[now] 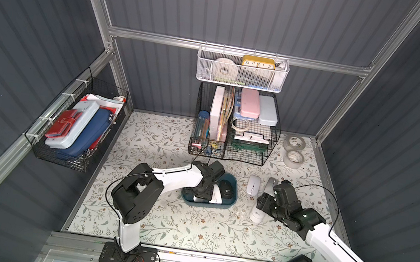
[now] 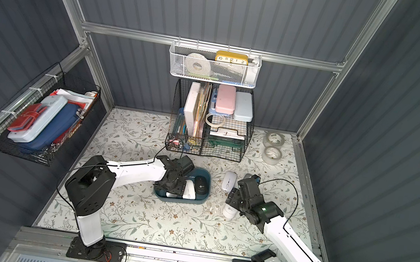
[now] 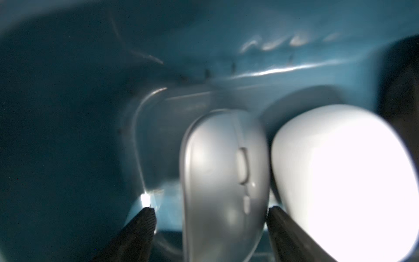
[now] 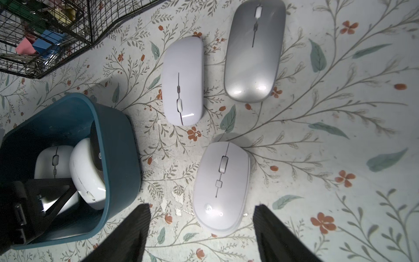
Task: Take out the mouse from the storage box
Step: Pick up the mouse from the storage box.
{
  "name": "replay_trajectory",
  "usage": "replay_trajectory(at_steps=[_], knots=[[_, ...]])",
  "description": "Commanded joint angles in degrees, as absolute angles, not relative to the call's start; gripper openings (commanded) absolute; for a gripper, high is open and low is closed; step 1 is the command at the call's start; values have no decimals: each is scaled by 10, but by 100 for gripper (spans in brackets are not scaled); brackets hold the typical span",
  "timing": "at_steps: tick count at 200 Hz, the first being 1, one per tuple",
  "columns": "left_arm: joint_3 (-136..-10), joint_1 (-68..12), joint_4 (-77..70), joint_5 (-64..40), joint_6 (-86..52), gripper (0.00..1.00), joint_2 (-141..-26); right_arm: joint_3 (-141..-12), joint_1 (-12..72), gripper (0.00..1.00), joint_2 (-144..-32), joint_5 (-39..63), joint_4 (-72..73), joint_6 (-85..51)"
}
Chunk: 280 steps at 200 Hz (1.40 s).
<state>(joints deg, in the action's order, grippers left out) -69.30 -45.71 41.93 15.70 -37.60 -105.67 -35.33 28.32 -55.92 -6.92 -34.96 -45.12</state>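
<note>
The teal storage box (image 1: 205, 204) (image 2: 180, 200) sits mid-table and holds three mice. My left gripper (image 3: 210, 209) (image 1: 199, 193) reaches down inside it, jaws open around a grey-white mouse (image 3: 222, 170). One finger touches that mouse's side; the other stands a small gap off it. A glossy white mouse (image 3: 340, 170) (image 1: 217, 195) lies against it, with a black mouse (image 1: 227, 191) beyond. My right gripper (image 4: 200, 211) (image 1: 263, 204) hangs open over a white mouse (image 4: 222, 186) lying on the table to the right of the box, touching nothing.
A slim white mouse (image 4: 183, 81) and a silver mouse (image 4: 255, 52) lie on the floral mat right of the box. Black wire baskets (image 1: 235, 130) stand behind it, tape rolls (image 1: 293, 151) at the back right, a white mesh basket (image 1: 242, 69) on the wall.
</note>
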Motion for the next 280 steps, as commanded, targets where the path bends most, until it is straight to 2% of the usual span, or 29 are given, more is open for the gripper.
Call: replay_trajectory(at_steps=[1,58,139,196,280], knots=[[-700,-459,434,173,-393,80,-1058,-346,287,77,-565,-63,-331,-455],[-700,-459,428,178,-393,73,-1048,-344,291,77,-580,-57,-323,-456],[-719,-452,411,164,-376,78,-1089,-352,296,77,-578,-59,-330,-455],[-715,-433,384,151,-363,77,-1100,-359,299,77,-579,-60,-334,-454],[-712,-433,397,188,-358,59,-1061,-365,305,77,-597,-56,-327,-457]])
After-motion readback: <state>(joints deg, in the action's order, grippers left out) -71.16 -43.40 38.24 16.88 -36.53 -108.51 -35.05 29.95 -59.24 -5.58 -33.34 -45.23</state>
